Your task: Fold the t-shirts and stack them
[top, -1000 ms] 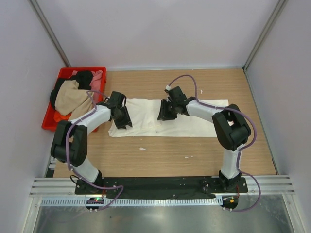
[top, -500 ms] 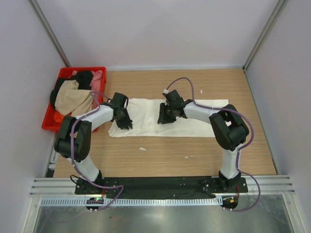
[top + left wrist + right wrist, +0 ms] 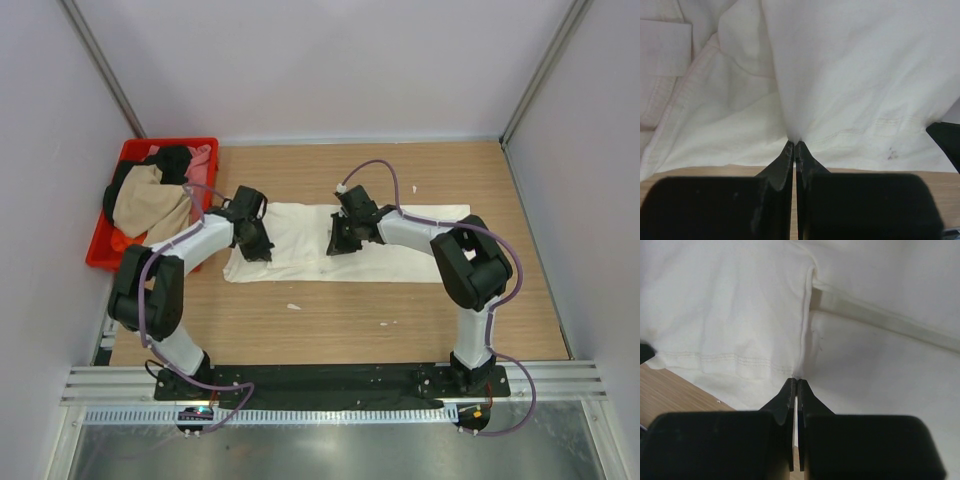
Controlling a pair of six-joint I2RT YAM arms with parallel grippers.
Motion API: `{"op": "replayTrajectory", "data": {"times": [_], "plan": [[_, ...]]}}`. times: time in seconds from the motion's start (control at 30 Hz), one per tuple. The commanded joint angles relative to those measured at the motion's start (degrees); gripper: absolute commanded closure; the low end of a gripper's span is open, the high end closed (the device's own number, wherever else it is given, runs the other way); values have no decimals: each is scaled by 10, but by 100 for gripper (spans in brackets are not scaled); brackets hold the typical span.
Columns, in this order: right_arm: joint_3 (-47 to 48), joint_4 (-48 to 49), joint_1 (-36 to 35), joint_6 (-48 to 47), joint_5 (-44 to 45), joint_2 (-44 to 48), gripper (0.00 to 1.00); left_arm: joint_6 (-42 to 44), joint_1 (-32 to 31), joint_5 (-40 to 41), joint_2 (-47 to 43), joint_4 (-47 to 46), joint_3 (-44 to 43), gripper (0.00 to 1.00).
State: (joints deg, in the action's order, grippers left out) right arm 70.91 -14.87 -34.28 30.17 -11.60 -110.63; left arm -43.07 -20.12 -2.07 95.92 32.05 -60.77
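Where the cream t-shirt lies spread as a long band across the far half of the desk, we find both arms reaching onto it from the near edge. The left pincer sits on the band's left portion, near its near-left corner, and the right pincer sits near the middle of the band, well apart from the left one. In the left wrist view the left pincer has its two fingers pressed together with a pleat of the cream t-shirt nipped between the tips. The cloth draws up from that point into a taut ridge, and a few dark specks show beside a stitched hem to the right. In the right wrist view the right pincer is likewise closed, its tips gripping the cream t-shirt at the foot of a raised crease that runs away from the fingers, with a double-stitched hem just to the left. A red crate stands at the far-left corner of the desk and holds the other garments in a heap: a tan shirt on top, a black shirt, a pink shirt and an orange shirt at the near edge. Two small white scraps lie on bare wood on the near side of the band.
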Motion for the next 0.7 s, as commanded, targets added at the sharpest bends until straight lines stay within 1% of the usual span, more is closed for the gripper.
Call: {"op": "replayTrajectory", "data": {"times": [0.0, 0.37, 0.67], "plan": [[17, 1, -3, 3, 3, 28, 99, -13, -10, 36, -54, 29, -33, 100], [0, -4, -3, 9, 10, 67, 99, -18, -19, 54, -60, 55, -22, 100], [-26, 3, -3, 11, 12, 56, 99, -15, -31, 65, -29, 50, -2, 100]]}}
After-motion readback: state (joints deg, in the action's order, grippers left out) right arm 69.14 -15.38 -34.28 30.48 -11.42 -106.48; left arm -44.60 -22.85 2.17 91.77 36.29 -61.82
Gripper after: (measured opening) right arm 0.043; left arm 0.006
